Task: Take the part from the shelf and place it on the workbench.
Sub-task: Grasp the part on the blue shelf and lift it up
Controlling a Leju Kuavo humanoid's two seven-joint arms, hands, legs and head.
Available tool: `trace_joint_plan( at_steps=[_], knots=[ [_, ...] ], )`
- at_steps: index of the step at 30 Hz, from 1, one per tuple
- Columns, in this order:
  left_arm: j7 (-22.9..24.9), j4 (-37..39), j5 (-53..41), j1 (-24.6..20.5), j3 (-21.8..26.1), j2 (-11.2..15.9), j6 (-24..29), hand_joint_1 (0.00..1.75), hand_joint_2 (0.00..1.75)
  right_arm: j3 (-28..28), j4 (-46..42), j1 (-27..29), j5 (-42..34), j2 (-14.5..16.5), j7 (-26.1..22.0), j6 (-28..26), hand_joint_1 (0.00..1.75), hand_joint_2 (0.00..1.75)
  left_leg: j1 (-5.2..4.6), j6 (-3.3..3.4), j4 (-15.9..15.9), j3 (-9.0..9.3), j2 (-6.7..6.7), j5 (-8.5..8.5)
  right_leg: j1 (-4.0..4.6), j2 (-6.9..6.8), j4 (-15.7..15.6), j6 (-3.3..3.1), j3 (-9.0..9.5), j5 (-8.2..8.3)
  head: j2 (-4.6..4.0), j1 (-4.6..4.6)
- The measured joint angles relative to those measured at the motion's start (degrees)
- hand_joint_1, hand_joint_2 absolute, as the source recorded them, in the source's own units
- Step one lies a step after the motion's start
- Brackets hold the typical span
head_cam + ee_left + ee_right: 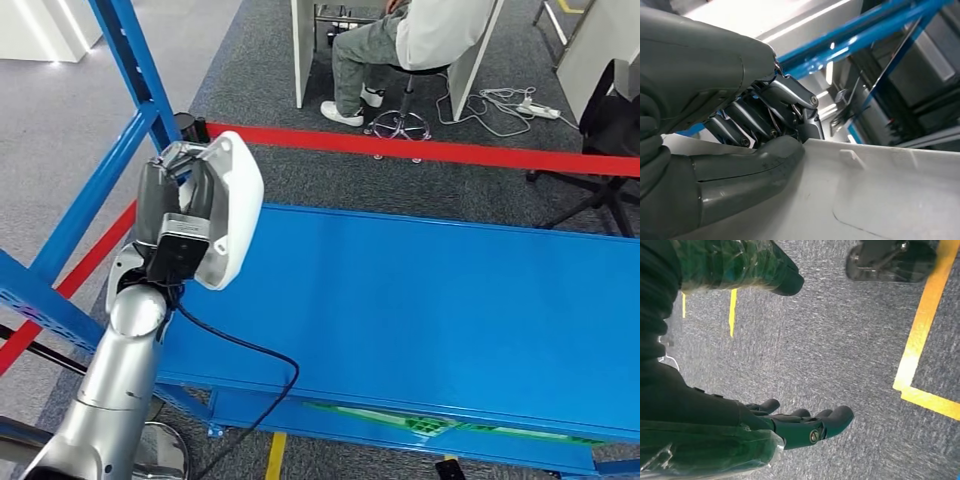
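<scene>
The left hand (177, 215) grasps the white part (230, 205), fingers (753, 117) wrapped over its edge, at nine o'clock above the blue surface (423, 300). To do this well, carry it away from the blue surface and lower it flat onto the workbench before letting go. The part is smooth, rounded moulded plastic; the surface is flat painted metal. The right hand (798, 422) hangs released over grey carpet (851, 340).

Grey carpet floor (249, 60) crossed by red tape (423, 150), a person (407, 40) seated beyond.
</scene>
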Motion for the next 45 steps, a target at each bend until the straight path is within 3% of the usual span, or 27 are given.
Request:
trace_joint_plan(
  at_steps=[2,3,4,6,7,9,12,14,16,17,18,19,21,23,26,28,29,32,33,34,35,37,39,43,45],
  knots=[
    [-0.67,-2.15,1.02,1.03,0.02,-0.07,-0.1,1.75,1.75,-0.04,0.0,0.08,0.07,0.0,0.05,0.01,0.0,1.75,-0.18,0.1,0.03,0.02,0.01,-0.04,-0.03,-0.01,6.75,0.16,-3.21,-2.37,0.0,0.09],
    [-0.88,-3.19,1.31,1.48,0.02,-0.07,-0.11,1.75,1.75,-0.06,0.0,0.15,0.1,0.0,0.08,0.01,0.0,1.75,-0.25,0.11,0.05,0.05,-0.01,-0.05,-0.03,-0.01,7.6,0.17,-3.7,-2.08,-0.01,0.11],
    [-1.01,-4.17,1.48,1.8,0.03,-0.07,-0.1,1.75,1.75,-0.07,-0.01,0.19,0.13,0.0,0.1,0.01,0.0,1.75,-0.31,0.1,0.06,0.11,-0.06,-0.06,-0.02,-0.01,5.88,0.09,-2.91,-0.57,-0.01,0.11],
    [-1.11,-5.84,1.65,2.08,0.04,-0.07,-0.1,1.75,1.75,-0.09,-0.01,0.12,0.15,0.0,0.1,0.01,0.0,1.75,-0.41,-0.03,0.09,0.28,-0.18,-0.17,0.0,-0.02,-1.99,-0.23,0.96,3.38,-0.02,0.11],
    [-1.15,-6.53,1.69,2.13,0.05,-0.06,-0.09,1.75,1.75,-0.09,-0.02,0.03,0.17,0.0,0.1,0.0,0.0,1.75,-0.53,-0.17,0.23,0.23,-0.23,-0.22,0.04,0.01,-5.69,-0.39,2.86,4.61,-0.01,0.1],
    [-1.2,-7.55,1.73,2.32,0.06,-0.03,-0.07,1.75,1.75,-0.08,-0.01,-0.06,0.21,0.0,0.11,0.02,0.0,1.75,-0.73,-0.56,0.38,0.0,-0.24,-0.17,0.15,0.1,-8.69,-0.64,4.49,4.92,-0.01,0.07],
    [-1.55,-8.97,2.2,2.76,0.05,0.06,0.18,1.75,1.75,-0.16,0.0,0.05,0.46,0.02,0.17,0.05,0.0,1.75,-0.68,-1.28,0.94,-0.28,-0.2,-0.67,0.01,0.17,-8.95,-1.38,4.6,5.16,0.0,0.0],
    [-1.91,-10.3,2.68,2.89,0.0,0.26,0.37,1.75,1.75,-0.21,0.0,0.03,0.71,0.04,0.15,0.09,0.0,1.75,-0.49,-1.98,4.59,-1.79,-0.14,-3.21,-0.23,0.11,-9.16,-1.95,4.71,5.34,0.0,-0.22],
    [-2.09,-11.38,2.85,3.19,-0.08,0.52,0.56,1.75,1.75,-0.22,0.0,0.02,0.85,0.04,0.11,0.11,0.0,1.75,-0.22,-2.52,11.88,-5.03,-0.1,-6.85,-0.24,0.06,-9.14,-2.19,4.7,5.3,-0.01,-0.39],
    [-2.11,-11.83,2.86,3.46,-0.1,0.64,0.68,1.75,1.75,-0.24,0.0,0.04,0.9,0.03,0.1,0.13,0.0,1.75,-0.07,-2.68,15.02,-6.46,-0.09,-7.9,-0.24,0.04,-9.13,-2.22,4.71,5.28,-0.01,-0.37],
    [-2.14,-12.29,2.86,3.71,-0.13,0.74,0.81,1.75,1.75,-0.25,0.0,0.06,0.95,0.03,0.1,0.13,0.0,1.75,0.04,-2.75,16.48,-7.15,-0.09,-7.88,-0.24,0.04,-9.11,-2.22,4.72,5.27,-0.01,-0.38],
    [-2.17,-12.75,2.86,3.9,-0.14,0.82,0.95,1.75,1.75,-0.26,0.0,0.06,0.99,0.03,0.1,0.14,0.0,1.75,0.12,-2.73,15.78,-6.81,-0.08,-6.75,-0.24,0.05,-9.09,-2.2,4.78,5.26,-0.01,-0.38],
    [-2.22,-13.68,2.94,4.0,-0.17,0.91,1.25,1.75,1.75,-0.27,0.0,0.02,1.07,0.04,0.1,0.15,0.0,1.75,0.17,-2.41,9.06,-3.6,-0.08,-2.61,-0.24,0.11,-9.08,-2.08,4.98,5.18,-0.02,-0.39],
    [-2.25,-14.45,3.11,4.0,-0.2,0.97,1.5,1.75,1.75,-0.28,0.0,-0.02,1.14,0.04,0.1,0.19,0.0,1.75,0.02,-1.96,2.69,-0.55,-0.07,-0.43,-0.05,0.16,-8.97,-1.71,4.93,5.08,-0.01,-0.35],
    [-2.33,-15.15,4.34,4.34,-0.2,1.02,0.88,1.75,1.75,-0.28,0.0,-0.03,1.28,0.04,0.12,0.4,0.0,1.75,-0.17,-1.34,0.57,0.19,-0.12,-0.61,0.06,0.1,-9.09,-0.8,4.65,5.19,-0.01,-0.28],
    [-2.57,-15.61,5.96,4.52,-0.31,0.93,-0.63,1.75,1.75,-0.28,-0.01,-0.06,1.42,0.04,0.15,0.49,0.0,1.75,0.01,-0.75,0.14,0.33,-0.09,-0.31,0.01,0.05,-8.06,-0.23,4.04,4.25,-0.01,-0.21],
    [-2.75,-15.85,6.75,4.57,-0.5,0.88,-1.54,1.75,1.75,-0.27,-0.01,-0.09,1.5,0.04,0.17,0.55,0.0,1.75,0.14,-0.47,-0.08,0.41,-0.05,-0.17,0.0,0.03,-5.91,-0.03,3.02,2.9,-0.01,-0.06],
    [-3.07,-16.25,9.69,5.08,-1.48,0.77,-4.32,1.75,1.75,-0.26,0.0,-0.04,1.63,0.04,0.26,0.73,0.0,1.75,0.09,-0.13,-0.12,0.43,0.01,-0.16,-0.05,-0.01,5.28,0.33,-2.25,-2.11,-0.02,0.19],
    [-2.97,-16.36,11.08,5.37,-1.83,0.68,-5.12,1.75,1.75,-0.27,0.0,0.0,1.63,0.04,0.3,0.73,0.0,1.75,0.02,-0.1,-0.1,0.45,0.01,-0.17,-0.05,-0.01,7.39,0.38,-3.33,-2.43,-0.01,0.19],
    [-2.7,-16.52,12.62,5.66,-2.17,0.52,-5.78,1.75,1.75,-0.27,-0.01,0.02,1.6,0.04,0.33,0.7,0.0,1.75,-0.04,-0.09,-0.08,0.49,-0.02,-0.19,-0.04,-0.01,7.2,0.35,-3.36,-1.59,-0.01,0.22],
    [-2.25,-16.73,14.23,5.97,-2.54,0.32,-6.34,1.75,1.75,-0.28,-0.01,0.02,1.51,0.04,0.35,0.61,0.0,1.75,-0.07,-0.11,-0.07,0.58,-0.05,-0.23,-0.04,-0.02,4.63,0.26,-2.21,0.25,-0.01,0.23],
    [-1.27,-17.16,17.33,6.63,-3.39,-0.17,-7.23,1.75,1.75,-0.28,-0.02,-0.04,1.2,0.04,0.36,0.31,0.0,1.75,-0.23,-0.33,0.02,0.74,-0.12,-0.41,0.01,-0.02,-3.64,0.0,1.9,4.08,-0.01,0.24],
    [-0.78,-17.48,19.27,7.47,-4.36,-0.49,-7.76,1.75,1.75,-0.28,-0.01,-0.1,0.91,0.04,0.37,-0.03,0.0,1.75,-0.46,-0.71,0.26,0.6,-0.14,-0.53,0.09,0.05,-8.47,-0.27,4.46,5.27,-0.01,0.19],
    [-0.62,-17.89,20.15,8.64,-5.91,-0.61,-7.98,1.75,1.75,-0.43,0.0,0.04,0.76,0.07,0.45,-0.19,0.0,1.75,-0.43,-1.61,1.22,0.16,-0.11,-1.33,-0.03,0.17,-9.04,-1.35,4.7,5.2,-0.02,0.12],
    [-0.73,-18.13,20.12,8.87,-6.3,-0.56,-8.03,1.75,1.75,-0.57,0.0,0.0,0.76,0.09,0.44,-0.16,0.0,1.75,-0.26,-2.26,5.81,-1.78,-0.06,-4.3,-0.2,0.1,-9.16,-1.86,4.78,5.32,-0.02,-0.14]
  ],
)
